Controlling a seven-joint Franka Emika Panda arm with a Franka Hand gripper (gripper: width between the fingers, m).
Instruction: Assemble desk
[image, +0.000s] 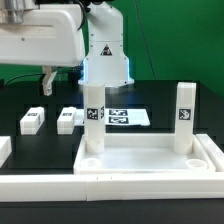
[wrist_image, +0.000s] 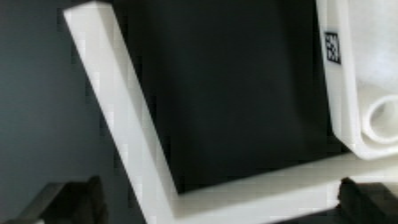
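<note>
- The end effector (wrist_image: 214, 205) has its fingers spread wide apart, gripping nothing.
- The desk top (image: 140, 160) lies at the worktop's (image: 30, 142) near edge.
- The upright legs (image: 93, 125) stand in its far corner sockets.
- The loose legs (image: 68, 118) lie towards the exterior view's left.
- The legs carry black-and-white tags; no writing can be read.

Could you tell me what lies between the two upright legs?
Between the leg at the exterior view's left and the leg at the exterior view's right runs only the desk top's raised rim; the marker board lies behind it.

No readable text, only patterned tags (image: 95, 113) on the legs (image: 184, 100).
</note>
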